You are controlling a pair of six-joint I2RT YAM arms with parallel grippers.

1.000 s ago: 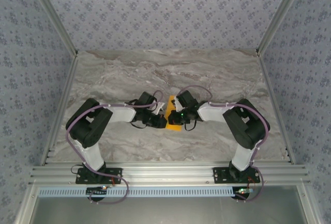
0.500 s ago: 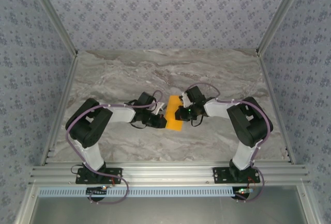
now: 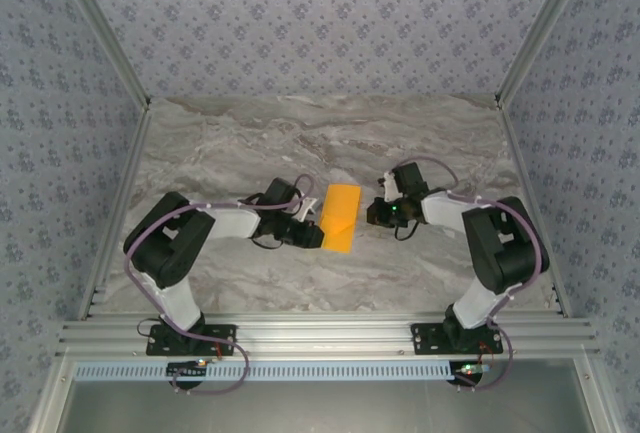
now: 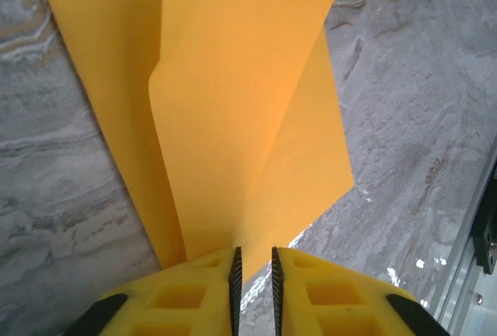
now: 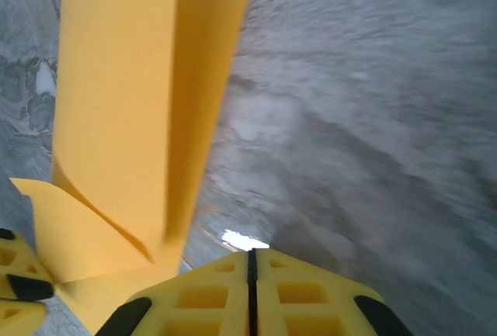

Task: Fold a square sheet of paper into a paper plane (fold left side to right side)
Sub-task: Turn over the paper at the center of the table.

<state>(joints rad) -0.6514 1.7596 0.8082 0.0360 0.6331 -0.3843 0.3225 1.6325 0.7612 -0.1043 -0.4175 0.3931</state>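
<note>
Noting the square sheet of paper mid-desk, partly folded, long axis near-to-far; left fingers meet its near corner, barely parted, and we cannot tell if they grip; right fingers clenched empty, near its right edge.

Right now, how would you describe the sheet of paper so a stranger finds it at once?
On the grey marbled table, look at the middle, between the left gripper and the right gripper. There lies the sheet of paper, folded into a narrow rectangle. Its flat orange-yellow surface stands out from the grey stone around it.
</note>
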